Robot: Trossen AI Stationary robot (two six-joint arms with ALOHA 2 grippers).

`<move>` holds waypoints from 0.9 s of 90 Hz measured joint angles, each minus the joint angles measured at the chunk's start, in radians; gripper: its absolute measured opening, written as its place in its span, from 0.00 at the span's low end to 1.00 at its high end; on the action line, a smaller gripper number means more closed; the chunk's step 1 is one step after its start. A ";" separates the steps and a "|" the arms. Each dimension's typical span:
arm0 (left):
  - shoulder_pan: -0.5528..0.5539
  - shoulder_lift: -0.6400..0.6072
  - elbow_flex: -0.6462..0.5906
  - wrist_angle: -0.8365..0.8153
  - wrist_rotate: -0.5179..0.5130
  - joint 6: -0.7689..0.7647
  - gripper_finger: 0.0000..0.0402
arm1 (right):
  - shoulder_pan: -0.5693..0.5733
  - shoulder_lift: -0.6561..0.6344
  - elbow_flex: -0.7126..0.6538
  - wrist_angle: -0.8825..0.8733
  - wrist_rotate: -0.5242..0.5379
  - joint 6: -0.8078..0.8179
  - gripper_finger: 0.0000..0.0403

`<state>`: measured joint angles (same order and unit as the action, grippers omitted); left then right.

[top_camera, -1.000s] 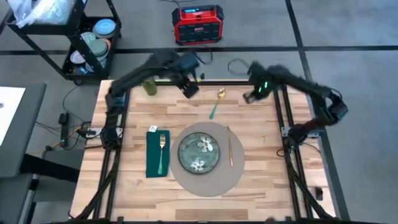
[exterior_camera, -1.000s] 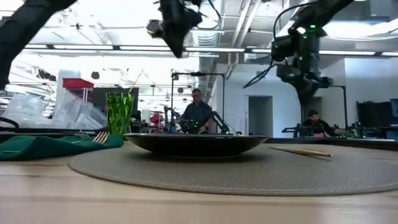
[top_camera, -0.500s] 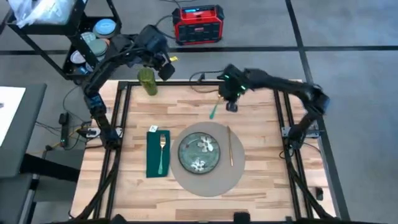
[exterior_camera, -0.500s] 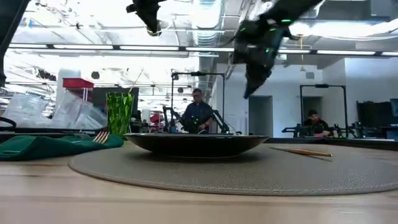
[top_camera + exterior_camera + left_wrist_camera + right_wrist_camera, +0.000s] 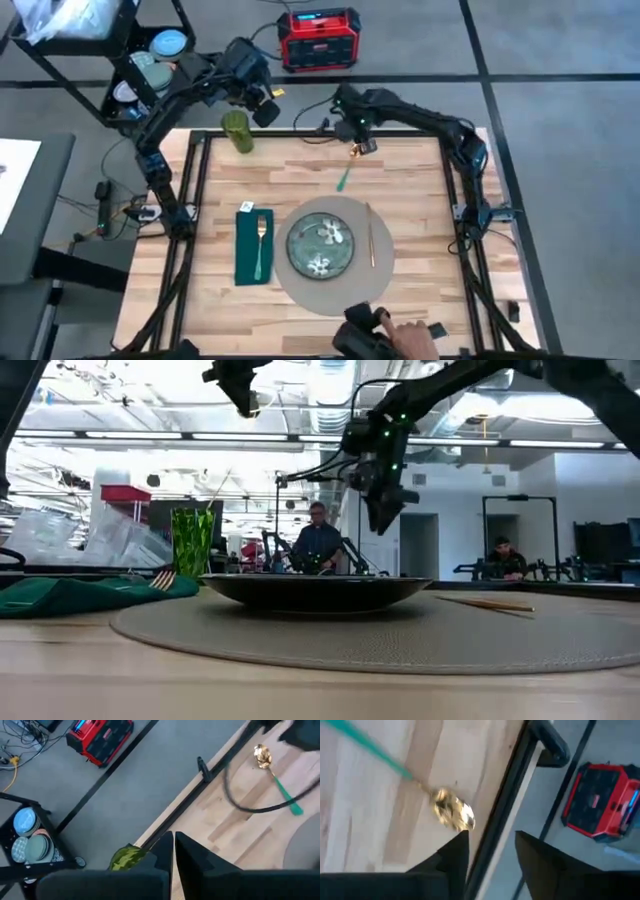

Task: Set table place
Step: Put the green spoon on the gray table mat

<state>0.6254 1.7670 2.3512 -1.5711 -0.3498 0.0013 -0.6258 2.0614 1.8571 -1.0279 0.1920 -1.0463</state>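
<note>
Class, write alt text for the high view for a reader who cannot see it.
Seen from above, a green plate sits on a round placemat on a wooden table, fork on a napkin beside it. The right gripper hovers over a spoon; the left gripper is near a green glass.

Even, bright overhead light in the high view; table (image 5: 400,190) evenly lit, only soft faint shadows under the arms. Low view strongly backlit: ceiling strips and windows blown out, plate (image 5: 315,592) and arms read as dark silhouettes, near table edge out of focus. Right wrist view motion-blurred; spoon (image 5: 451,812) just ahead of the fingers (image 5: 452,857) smeared, slight glare on its bowl. Left wrist view sharper, fingers (image 5: 165,855) dark, mildly soft.
</note>
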 joint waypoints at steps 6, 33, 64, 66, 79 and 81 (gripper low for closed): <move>0.005 0.000 0.000 0.000 -0.003 0.016 0.00 | -0.005 0.015 -0.003 -0.008 -0.007 -0.052 0.41; 0.044 0.000 0.000 0.000 -0.003 0.041 0.00 | 0.029 0.025 -0.083 0.001 -0.086 -0.100 0.41; 0.113 0.000 0.000 0.000 -0.002 0.040 0.00 | 0.132 0.023 -0.246 0.167 -0.087 -0.101 0.37; 0.117 0.000 0.000 0.000 -0.002 0.040 0.00 | 0.133 0.023 -0.256 0.175 -0.071 -0.107 0.37; 0.138 0.000 0.000 0.000 -0.003 0.040 0.00 | 0.137 0.024 -0.277 0.213 0.047 -0.118 0.37; 0.140 0.000 0.000 0.000 -0.003 0.040 0.00 | 0.131 0.023 -0.276 0.222 0.047 -0.125 0.37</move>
<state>0.7657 1.7668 2.3512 -1.5711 -0.3525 0.0410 -0.4952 2.0846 1.5814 -0.8064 0.2389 -1.1711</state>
